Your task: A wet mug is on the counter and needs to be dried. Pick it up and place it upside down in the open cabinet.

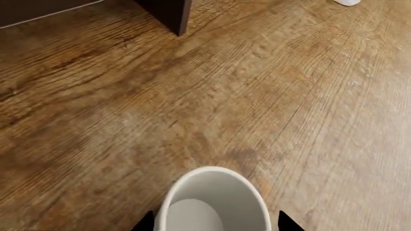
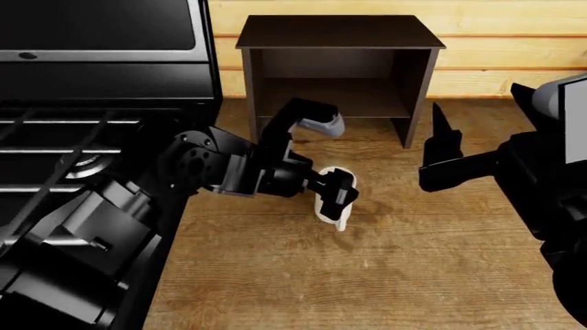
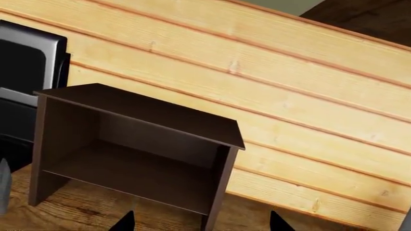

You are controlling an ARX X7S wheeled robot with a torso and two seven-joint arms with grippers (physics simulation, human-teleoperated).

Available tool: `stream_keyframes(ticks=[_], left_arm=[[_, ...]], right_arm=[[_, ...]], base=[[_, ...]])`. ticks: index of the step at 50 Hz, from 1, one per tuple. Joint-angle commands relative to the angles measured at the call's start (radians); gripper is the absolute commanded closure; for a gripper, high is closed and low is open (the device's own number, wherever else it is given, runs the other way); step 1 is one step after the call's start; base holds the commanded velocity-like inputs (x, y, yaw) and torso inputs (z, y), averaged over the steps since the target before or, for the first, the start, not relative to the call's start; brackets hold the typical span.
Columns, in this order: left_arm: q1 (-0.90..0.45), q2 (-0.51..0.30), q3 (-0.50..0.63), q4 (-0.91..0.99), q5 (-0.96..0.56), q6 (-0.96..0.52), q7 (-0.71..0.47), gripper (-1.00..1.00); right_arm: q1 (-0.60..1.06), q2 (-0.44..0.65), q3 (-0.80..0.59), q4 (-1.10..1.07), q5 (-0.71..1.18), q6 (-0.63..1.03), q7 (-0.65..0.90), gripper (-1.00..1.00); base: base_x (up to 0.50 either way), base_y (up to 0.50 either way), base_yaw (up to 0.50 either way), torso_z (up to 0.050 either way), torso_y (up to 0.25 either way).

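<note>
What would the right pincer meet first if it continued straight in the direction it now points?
Probably the cabinet: the right wrist view looks straight into its open front, with nothing between. The right pincer stands beside the cabinet's right side in the head view, so depth is uncertain.

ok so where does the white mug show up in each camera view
Head view: mug at centre, in the left hand, in front of the cabinet.
Left wrist view: mug at bottom centre; cabinet leg at top.
Right wrist view: not in it.
Shared landmark: the cabinet.
</note>
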Motion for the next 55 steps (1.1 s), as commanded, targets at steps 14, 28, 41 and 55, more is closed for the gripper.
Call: stream_keyframes(ticks=[14,28,41,55], left_arm=[[-0.021,-0.073,-0.057,0.189,-0.036,-0.004,-0.152,1.0],[-0.104,-0.247,0.036,0.54,0.145,0.043,-0.213,1.0],[-0.254,-0.404,0.377,0.777,0.62,0.139,-0.256,1.0],[-0.374,-0.457,0.699,0.83,1.067,0.249,-0.353,1.0]], right_arm=[[0.089,0.002,-0.023,0.019,0.047,0.026,0.029,-1.0],[0.169,0.041,-0.039,0.135,-0.03,-0.009,-0.124,-1.0],[0.379,0.006,-0.117,0.376,-0.001,0.045,-0.278,-1.0],[0.502,-0.03,-0.13,0.573,0.096,0.109,-0.34,-1.0]], base=[[0.0,0.0,0.0,0.0,0.0],[0.0,0.0,0.0,0.0,0.0],[0.0,0.0,0.0,0.0,0.0],[0.0,0.0,0.0,0.0,0.0]])
